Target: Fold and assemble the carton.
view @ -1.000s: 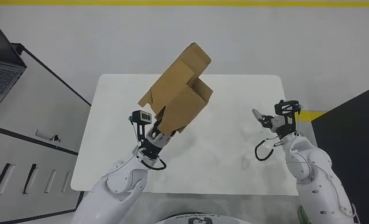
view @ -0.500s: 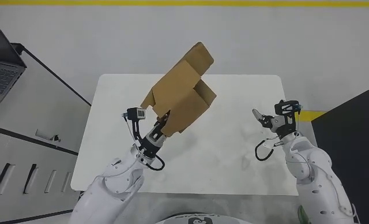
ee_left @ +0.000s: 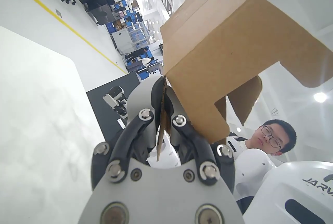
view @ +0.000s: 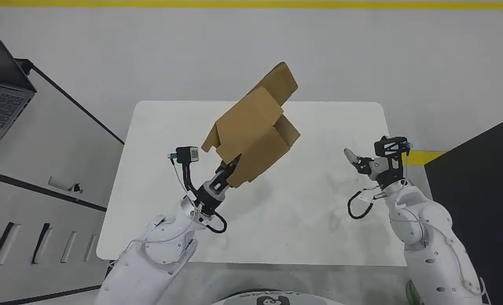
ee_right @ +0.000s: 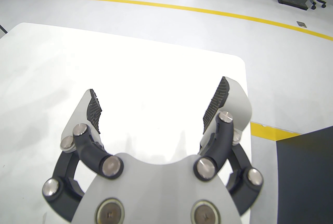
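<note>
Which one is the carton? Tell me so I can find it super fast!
Find the big white table in the middle of the pale floor. Above it, the left end effector holds the carton tilted in the air. It is the one brown cardboard thing there, half-folded with loose flaps, while the right end effector is open with nothing in it.

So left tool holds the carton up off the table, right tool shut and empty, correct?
No. The right tool is open, not shut; the right wrist view shows it spread wide with nothing in it. The left tool does hold the carton up off the table.
</note>
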{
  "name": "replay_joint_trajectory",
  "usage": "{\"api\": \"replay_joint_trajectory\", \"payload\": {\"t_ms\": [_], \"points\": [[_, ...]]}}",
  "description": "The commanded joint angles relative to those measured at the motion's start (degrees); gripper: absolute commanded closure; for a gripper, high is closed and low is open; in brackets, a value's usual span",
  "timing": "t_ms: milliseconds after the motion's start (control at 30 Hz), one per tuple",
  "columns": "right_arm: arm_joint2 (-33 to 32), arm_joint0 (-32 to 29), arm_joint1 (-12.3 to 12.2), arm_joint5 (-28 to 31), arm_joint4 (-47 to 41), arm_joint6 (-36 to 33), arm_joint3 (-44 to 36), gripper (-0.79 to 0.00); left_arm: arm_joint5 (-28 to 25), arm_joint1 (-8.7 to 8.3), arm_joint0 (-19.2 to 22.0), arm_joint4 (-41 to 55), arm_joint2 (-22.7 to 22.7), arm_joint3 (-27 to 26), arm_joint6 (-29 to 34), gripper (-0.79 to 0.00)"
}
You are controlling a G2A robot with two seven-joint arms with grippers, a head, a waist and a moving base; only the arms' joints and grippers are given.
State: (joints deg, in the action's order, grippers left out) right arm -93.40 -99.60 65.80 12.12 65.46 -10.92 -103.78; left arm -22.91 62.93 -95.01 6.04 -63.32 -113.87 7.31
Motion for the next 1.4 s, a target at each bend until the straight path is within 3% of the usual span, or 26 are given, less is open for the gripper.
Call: {"api": "replay_joint_trajectory", "payload": {"t_ms": [0, 133, 333, 467, 667, 767, 1000, 1133, 1367], "points": [[0.0, 0.0, 0.0, 0.0, 0.0, 0.0, 0.0, -0.785, 2.5, 0.07, 0.4, 1.2, 0.0, 0.1, 0.6, 0.0], [-0.5, 0.6, -0.1, 3.5, -2.8, -0.1, 0.1, -0.785, 8.1, 0.21, 1.0, 1.4, -0.2, 0.9, 1.2, 0.0], [-6.0, 4.9, -1.6, 22.8, -14.7, -8.3, 1.4, -0.785, 11.4, 0.45, 1.4, 1.4, -0.4, 1.4, 1.4, 0.0], [-7.5, 9.6, -3.0, 34.0, -25.2, -19.0, 4.0, -0.785, 13.1, 0.52, 1.6, 2.2, -0.4, 1.6, 2.8, 0.0], [-8.2, 10.6, -3.2, 34.4, -26.2, -20.5, 4.2, -0.785, 13.1, 0.52, 1.6, 2.2, -0.4, 1.6, 2.8, 0.0], [-7.0, 9.9, -3.2, 34.6, -28.9, -19.8, 5.1, -0.785, 15.7, 0.69, 1.7, 5.2, -0.5, 2.1, 3.1, 0.0], [-4.0, 16.8, -5.3, 40.5, -48.7, -36.1, 8.4, -0.785, 21.3, 0.92, 2.4, 9.3, -0.8, 2.2, 5.7, 0.0], [-0.8, 22.1, -7.0, 36.6, -57.8, -44.7, 7.9, -0.785, 21.9, 0.93, 1.8, 8.8, -0.9, 1.9, 6.3, 0.0], [9.6, 30.0, -10.8, 30.4, -68.7, -50.8, 8.6, -0.785, 23.1, 0.93, 0.3, 8.1, -1.3, 1.3, 6.5, 0.0]]}}
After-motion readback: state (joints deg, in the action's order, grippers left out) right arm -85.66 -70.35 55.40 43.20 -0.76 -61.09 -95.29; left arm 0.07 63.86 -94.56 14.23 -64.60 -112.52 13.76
